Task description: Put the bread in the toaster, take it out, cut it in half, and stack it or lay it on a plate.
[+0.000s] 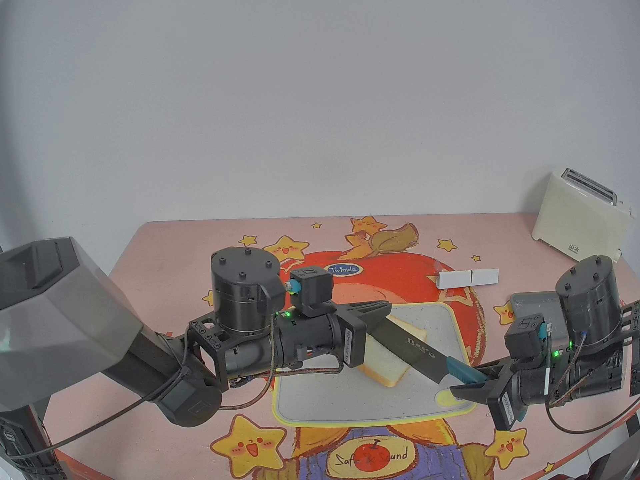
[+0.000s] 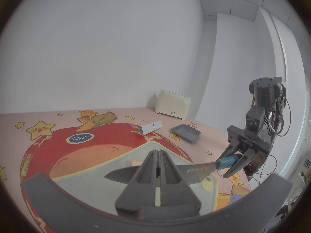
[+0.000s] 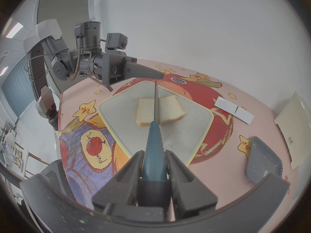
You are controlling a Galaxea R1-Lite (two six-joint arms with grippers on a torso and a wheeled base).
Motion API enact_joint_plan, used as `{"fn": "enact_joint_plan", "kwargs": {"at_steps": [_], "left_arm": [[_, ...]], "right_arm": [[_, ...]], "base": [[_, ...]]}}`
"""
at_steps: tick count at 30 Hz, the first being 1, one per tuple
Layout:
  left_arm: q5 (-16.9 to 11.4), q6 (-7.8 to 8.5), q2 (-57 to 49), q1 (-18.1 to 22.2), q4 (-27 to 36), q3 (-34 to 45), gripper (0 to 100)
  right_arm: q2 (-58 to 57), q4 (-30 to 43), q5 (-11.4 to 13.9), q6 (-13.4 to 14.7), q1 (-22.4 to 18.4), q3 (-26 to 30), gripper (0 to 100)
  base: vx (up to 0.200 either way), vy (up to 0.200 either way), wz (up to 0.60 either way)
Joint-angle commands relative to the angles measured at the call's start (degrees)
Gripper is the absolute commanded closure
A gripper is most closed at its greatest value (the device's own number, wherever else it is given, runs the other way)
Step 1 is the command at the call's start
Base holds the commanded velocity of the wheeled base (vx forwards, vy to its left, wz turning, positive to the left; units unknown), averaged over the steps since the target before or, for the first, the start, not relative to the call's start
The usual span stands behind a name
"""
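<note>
Holding knife [image 1: 415, 353] over bread [image 1: 385, 367].

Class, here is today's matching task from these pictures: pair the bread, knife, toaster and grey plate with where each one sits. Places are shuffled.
Things
1. bread
2. knife
3. toaster
4. grey plate

Places
A. held by the right gripper
B. far right corner of the table
C. flat on the cutting board
D. on the table, between the toaster and the right gripper

Pairs: 1-C, 2-A, 3-B, 4-D
</note>
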Motion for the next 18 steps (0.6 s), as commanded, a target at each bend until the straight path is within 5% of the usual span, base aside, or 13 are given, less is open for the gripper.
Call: {"fn": "enact_joint_plan", "kwargs": {"at_steps": [1,6,11,18], "left_arm": [[-0.07,-0.04,0.11,-0.17,-0.07,0.71,100],[-0.51,-0.13,0.29,-1.13,-3.58,1.5,100],[-0.34,-3.12,2.66,-1.84,-9.74,2.56,100],[-0.34,-3.2,2.75,-1.75,-10.35,3.79,100]], "right_arm": [[0.21,0.03,-0.04,0.89,0.0,-0.81,100],[0.21,0.46,-0.04,1.25,0.0,-1.08,100],[0.21,0.55,-0.04,1.25,0.09,-0.99,100],[0.12,0.64,-0.04,1.25,0.0,-0.9,100]], "base": [[0.0,0.0,0.0],[0.0,0.0,0.0],[0.0,0.0,0.0],[0.0,0.0,0.0]]}}
